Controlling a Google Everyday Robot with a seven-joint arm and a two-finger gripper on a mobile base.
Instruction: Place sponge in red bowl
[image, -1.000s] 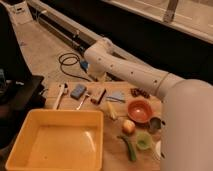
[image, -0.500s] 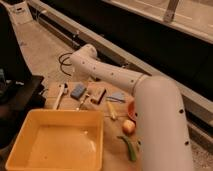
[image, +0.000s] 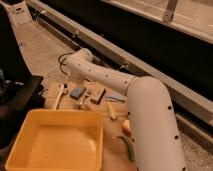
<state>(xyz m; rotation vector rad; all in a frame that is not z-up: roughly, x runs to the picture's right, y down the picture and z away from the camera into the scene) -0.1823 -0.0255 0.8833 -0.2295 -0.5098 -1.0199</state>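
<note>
Sponge (image: 77, 92), a small blue-grey block, lies flat on the wooden counter (image: 112, 142) just beyond the far rim of the yellow tub (image: 55, 142), roughly opposite the middle of that rim. Nothing grips it.

The hand (image: 71, 76) hangs farther from the tub than the sponge does, over the counter's far edge, at the end of the thick white arm (image: 145, 115). It is open and carries nothing. The arm rises beside the tub's right wall and reaches across to that far side, so it covers much of the counter to the right of the tub. The red bowl cannot be made out behind it.

A white-handled tool (image: 59, 95) lies beyond the tub's far rim, to the left of the sponge. A slim utensil (image: 82, 101) sits between the sponge and the tub's far rim. A brown block (image: 100, 95) rests beyond the right part of that rim, near the sponge but apart from it. Past the tub's far right corner a pale blue flat wedge (image: 116, 98) shows at the arm's edge, and a pale stick (image: 111, 111) lies just off that same corner. To the right of the tub's right wall, a round orange-toned fruit (image: 126, 127) peeks out from behind the arm, with a green piece (image: 128, 148) nearer the camera. A black cable (image: 62, 59) loops on the floor well beyond the tub.
</note>
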